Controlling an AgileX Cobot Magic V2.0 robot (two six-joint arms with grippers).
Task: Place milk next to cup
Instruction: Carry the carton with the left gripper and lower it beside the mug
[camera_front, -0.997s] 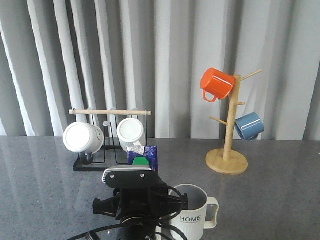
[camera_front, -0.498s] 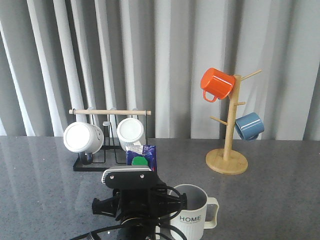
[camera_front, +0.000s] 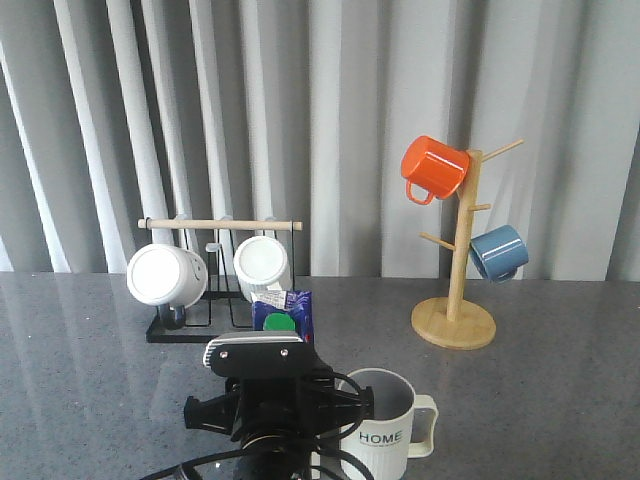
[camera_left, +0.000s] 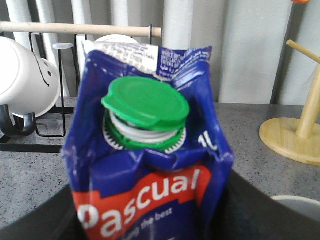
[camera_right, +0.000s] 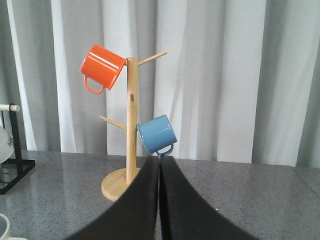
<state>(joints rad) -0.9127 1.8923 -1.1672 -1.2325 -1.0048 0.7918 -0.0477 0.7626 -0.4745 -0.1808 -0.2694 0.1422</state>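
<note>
The milk (camera_front: 284, 311) is a blue carton with a green cap and a red "Pascual" label. It stands upright in my left gripper (camera_front: 262, 400), just left of the cup (camera_front: 385, 418), a pale ribbed mug marked "HOME". In the left wrist view the carton (camera_left: 150, 165) fills the frame between the dark fingers (camera_left: 250, 210) of my left gripper (camera_left: 150, 220), and the cup's rim (camera_left: 300, 204) shows beside it. Whether the carton's base touches the table is hidden. My right gripper (camera_right: 159, 163) is shut and empty, with its pads pressed together, and it points at the mug tree.
A black wire rack (camera_front: 200, 325) with a wooden bar holds two white mugs (camera_front: 165, 275) behind the carton. A wooden mug tree (camera_front: 455, 320) at the back right carries an orange mug (camera_front: 433, 167) and a blue mug (camera_front: 498, 252). Grey curtains hang behind the table.
The carton has shifted very slightly left and down in my left gripper. Nothing else has moved.
</note>
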